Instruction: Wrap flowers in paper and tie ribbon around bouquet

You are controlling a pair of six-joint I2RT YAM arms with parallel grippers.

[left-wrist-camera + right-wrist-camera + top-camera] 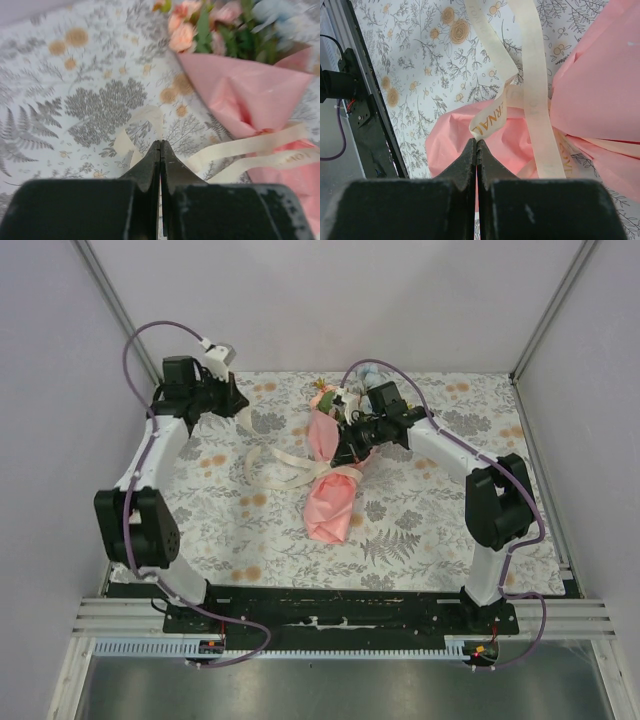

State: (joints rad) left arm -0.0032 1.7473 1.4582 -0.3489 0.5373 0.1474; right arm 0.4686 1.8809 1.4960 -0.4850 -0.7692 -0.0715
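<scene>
1. Left gripper [160, 150]: your jaws are pressed together with no gap between them. The cream ribbon [250, 146] lies right at the tips. One loop curls away on the left of the tips, and two flat tails run off to the right toward the bouquet [328, 502]. You cannot tell from this view whether a strand is nipped between the tips.
2. Right gripper [476, 145]: your jaws are closed tight here too. The tips sit at the bouquet's waist and touch the lower edge of a folded ribbon strand. Crumpled pink paper [600, 85] lies behind it. The views do not show whether that strand is pinched.
3. Writing: the ribbon carries gold capitals. On the strand at the right gripper's tips you can read "RNAL" [490, 116]. The other gold letters on the tails are too blurred to read.
4. Position: the bouquet lies flat on the flower-printed tablecloth [420, 530], near the middle. The left gripper is well to its left, and the right gripper reaches over its waist from the right.
5. Orientation: the bouquet's long axis runs from far to near, slightly slanted. The flowers [323, 397] are at the far end and point away from your arm bases. The closed paper end points toward the bases. The ribbon circles the waist, and its tails spread leftward over the cloth.
</scene>
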